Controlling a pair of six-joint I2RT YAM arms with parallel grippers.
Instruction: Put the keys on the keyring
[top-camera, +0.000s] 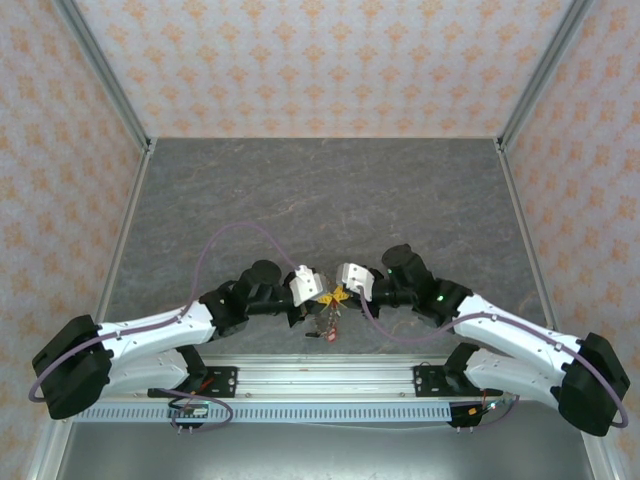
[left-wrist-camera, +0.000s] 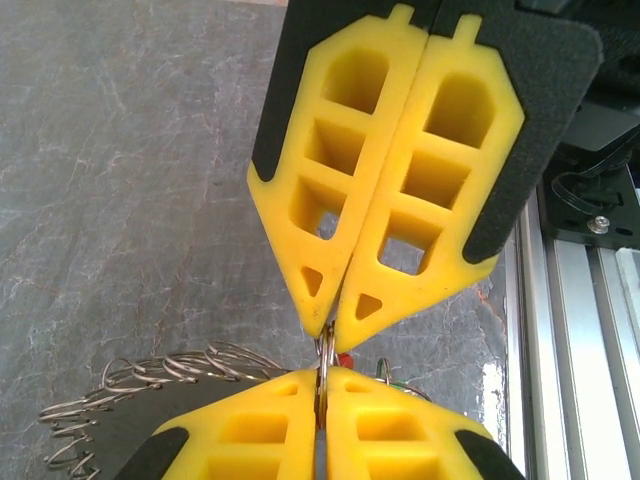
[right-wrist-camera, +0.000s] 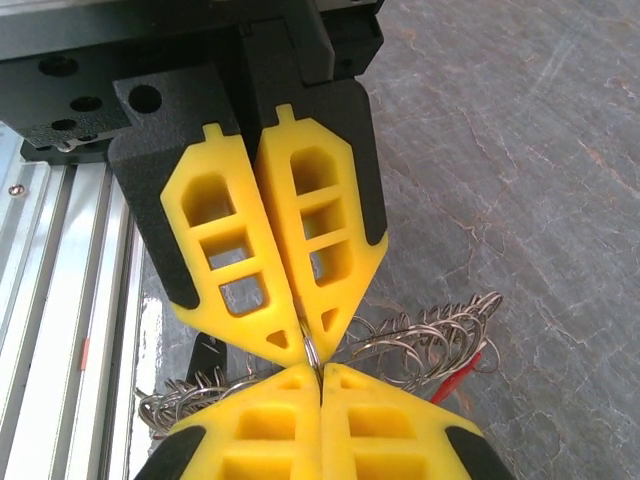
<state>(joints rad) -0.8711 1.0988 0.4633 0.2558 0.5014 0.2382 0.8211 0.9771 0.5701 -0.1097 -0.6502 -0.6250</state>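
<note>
The left jaws and right jaws both pinch the keyring (right-wrist-camera: 430, 335), tips touching

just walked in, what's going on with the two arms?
The arms meet tip to tip low over the grey stone-patterned table, near its front edge. The left gripper and right gripper are both shut on the same spot of the grey metal keyring with its looped wire rim. A red-headed key lies by the loops; whether it's threaded on is unclear.
</note>
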